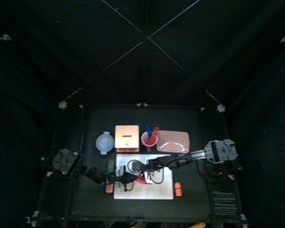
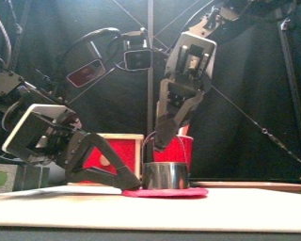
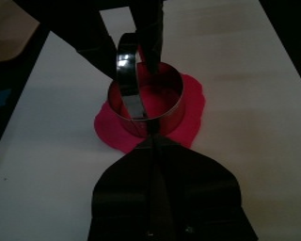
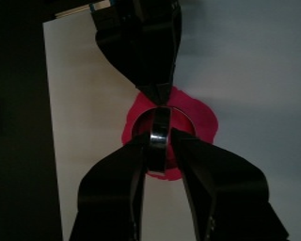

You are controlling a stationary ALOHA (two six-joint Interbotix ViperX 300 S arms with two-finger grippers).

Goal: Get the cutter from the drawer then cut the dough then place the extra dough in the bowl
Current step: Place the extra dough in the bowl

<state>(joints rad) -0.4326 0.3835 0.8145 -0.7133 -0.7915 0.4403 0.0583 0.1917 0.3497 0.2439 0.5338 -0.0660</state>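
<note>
**A:** Black table (image 1: 83, 198), black curtains all round, and a white cutting board (image 1: 155, 192) lying toward the front edge. So where's the cutter at?

**B:** The cutter (image 3: 176, 111) is standing upright on the dough (image 3: 113, 127), a flat red-pink disc lying on the board. The ring sits inside the disc's outline, so a band of dough shows around it, wider on one side than the other. The wire handle (image 3: 125, 58) arches up over the ring.

**A:** And the pincers?

**B:** Both are on it. The right gripper (image 4: 157, 141) comes down from above with its jaws closed on the wire handle. In the right wrist view you can see the metal arc pinched between them. The left gripper (image 3: 153, 146) reaches in low from the left, and its jaws are squeezed together at the ring's near wall. I'm pretty sure it's resting against the outside of the wall, though the contact spot is too dark in the left wrist view to be certain.

**A:** What about the rest of the table?

**B:** It's mostly behind the board. There's a pale wooden box (image 1: 127, 136) with a red drawer front (image 2: 113, 156). The blue-grey bowl (image 1: 103, 141) is just to the box's left and the red cup (image 1: 149, 135) just to its right. The flat pink tray (image 1: 173, 141) is further right again. The bowl sits apart from the dough, near the table's left side.
</note>
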